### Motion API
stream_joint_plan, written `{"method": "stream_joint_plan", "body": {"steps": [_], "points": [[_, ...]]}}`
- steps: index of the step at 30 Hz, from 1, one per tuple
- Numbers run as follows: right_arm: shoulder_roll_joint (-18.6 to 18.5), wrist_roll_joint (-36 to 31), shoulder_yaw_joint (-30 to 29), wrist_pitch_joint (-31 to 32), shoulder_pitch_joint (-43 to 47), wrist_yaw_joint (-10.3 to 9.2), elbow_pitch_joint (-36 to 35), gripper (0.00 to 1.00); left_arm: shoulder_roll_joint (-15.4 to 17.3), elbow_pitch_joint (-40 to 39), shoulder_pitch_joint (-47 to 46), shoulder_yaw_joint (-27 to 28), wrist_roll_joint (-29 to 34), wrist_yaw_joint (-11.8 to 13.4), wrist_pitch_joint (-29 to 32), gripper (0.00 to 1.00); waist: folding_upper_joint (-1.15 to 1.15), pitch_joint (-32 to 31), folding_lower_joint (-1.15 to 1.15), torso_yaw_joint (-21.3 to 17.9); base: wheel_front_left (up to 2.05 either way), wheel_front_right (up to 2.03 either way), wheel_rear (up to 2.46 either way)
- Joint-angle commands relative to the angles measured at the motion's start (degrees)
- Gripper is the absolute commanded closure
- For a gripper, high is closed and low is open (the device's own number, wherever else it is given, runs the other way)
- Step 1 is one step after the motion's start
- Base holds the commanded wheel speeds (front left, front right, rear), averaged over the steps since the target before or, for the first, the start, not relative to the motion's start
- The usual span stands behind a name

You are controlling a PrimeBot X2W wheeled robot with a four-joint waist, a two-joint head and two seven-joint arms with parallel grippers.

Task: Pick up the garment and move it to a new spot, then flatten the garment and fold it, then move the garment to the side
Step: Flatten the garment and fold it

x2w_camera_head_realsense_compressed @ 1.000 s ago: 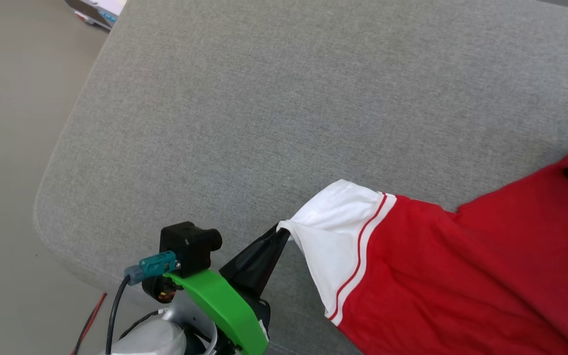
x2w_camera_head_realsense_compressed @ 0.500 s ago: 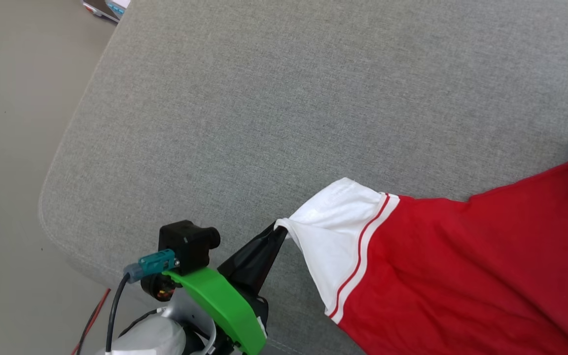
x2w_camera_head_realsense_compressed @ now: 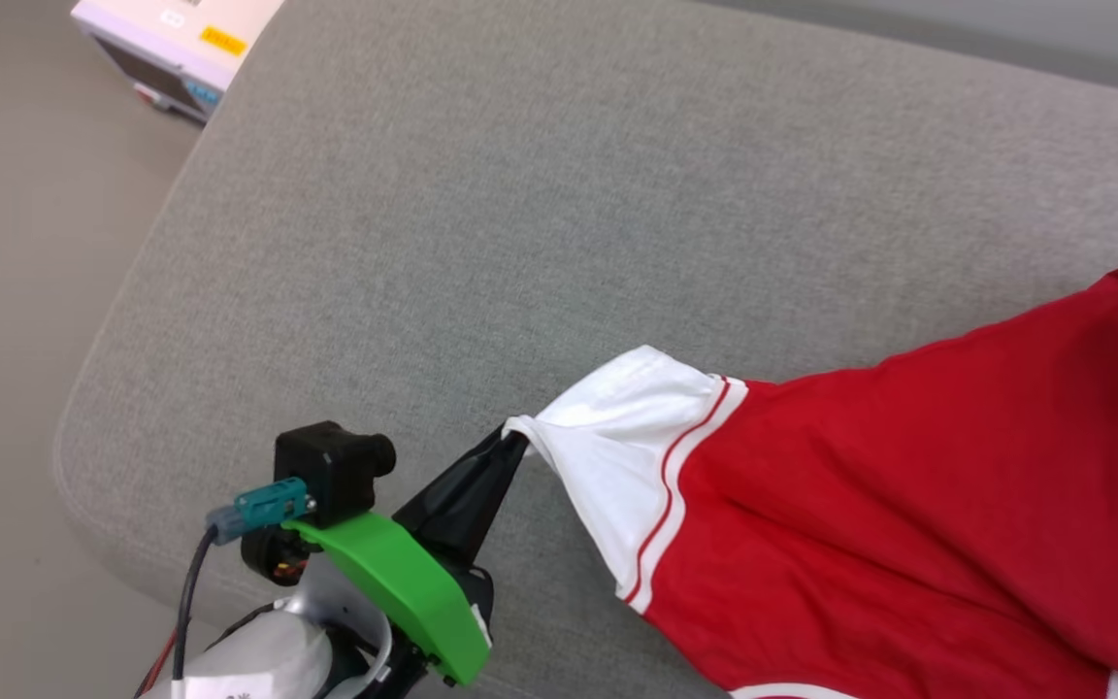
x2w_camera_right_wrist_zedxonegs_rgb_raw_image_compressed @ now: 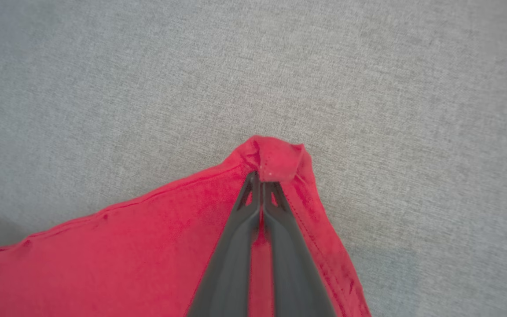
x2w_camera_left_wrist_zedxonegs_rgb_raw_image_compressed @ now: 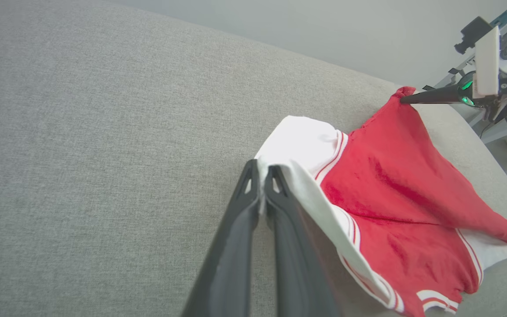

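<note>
Right end effector [x2w_camera_right_wrist_zedxonegs_rgb_raw_image_compressed: 262, 177] has newly pinched the garment [x2w_camera_head_realsense_compressed: 860, 466]; left end effector [x2w_camera_left_wrist_zedxonegs_rgb_raw_image_compressed: 261, 176] stays clamped on its sleeve [x2w_camera_head_realsense_compressed: 608, 437].

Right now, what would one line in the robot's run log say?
left gripper: shut on white sleeve of shirt | right gripper: shut on red corner | shirt: stretched between them over grey cushion

Bright, even, soft light; faint shadows; wrist views bend and blur at edges.
</note>
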Motion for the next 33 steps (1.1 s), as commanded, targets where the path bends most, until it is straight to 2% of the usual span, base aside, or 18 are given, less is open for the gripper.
{"method": "stream_joint_plan", "body": {"steps": [1,8,17,33], "points": [[-0.07,0.72,-0.02,-0.94,-0.96,-0.04,0.01,1.0,0.76,-0.3,0.28,0.6,-0.7,0.32,-0.42,1.0,0.0,-3.4,0.0,-2.59,0.0,0.0,0.0],[-0.52,3.05,0.23,-3.68,-0.61,-0.04,-2.57,1.0,4.08,-2.12,0.24,2.73,-1.17,1.25,0.08,1.0,0.0,-8.06,0.0,-6.52,0.0,0.0,0.0],[-0.52,5.19,-1.33,-3.89,0.0,-0.04,-11.0,1.0,9.98,-5.55,-4.14,7.2,-0.79,2.36,2.7,1.0,0.0,-11.89,0.0,-11.55,0.0,0.0,0.0],[3.05,6.79,-3.98,-5.77,-0.1,-0.04,-24.84,1.0,17.97,-9.99,-16.17,18.94,-1.18,4.0,4.99,1.0,0.0,-14.46,0.0,-18.06,0.0,0.0,0.0]]}}
